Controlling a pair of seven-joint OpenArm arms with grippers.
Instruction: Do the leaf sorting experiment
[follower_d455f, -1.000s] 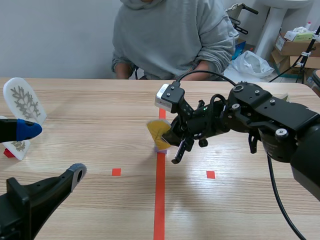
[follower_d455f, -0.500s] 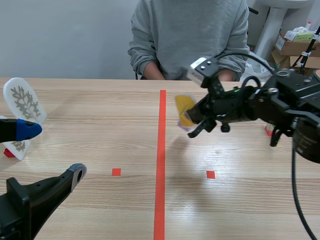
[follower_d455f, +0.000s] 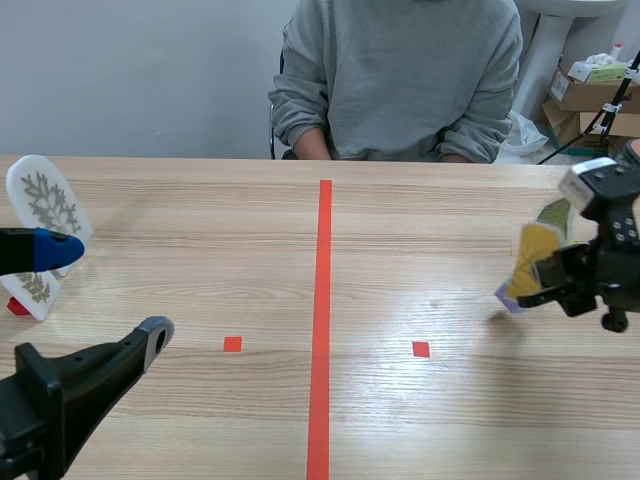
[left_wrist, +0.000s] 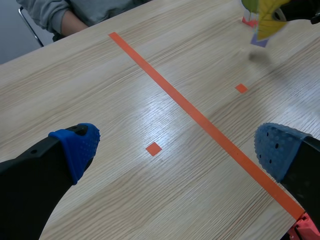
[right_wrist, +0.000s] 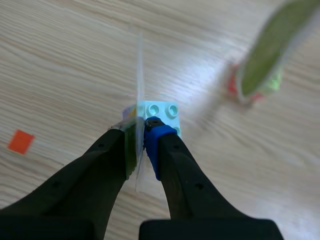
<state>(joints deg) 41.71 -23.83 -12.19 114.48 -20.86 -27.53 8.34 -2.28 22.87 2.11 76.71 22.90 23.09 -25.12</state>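
One move: right pincer (right_wrist: 143, 131), clamped on yellow leaf card (follower_d455f: 532, 258), swung from centre tape (follower_d455f: 322, 300) to near green leaf card (right_wrist: 272, 52); drop-off likely next. Left pincer (left_wrist: 180, 145) gapes empty.

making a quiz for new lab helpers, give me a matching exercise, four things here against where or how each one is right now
1 yellow leaf card
2 white leaf card
3 green leaf card
4 left gripper

a open, empty
b standing at the robot's far left
c standing free at the robot's far right
d clamped in the right gripper

Pairs: 1-d, 2-b, 3-c, 4-a
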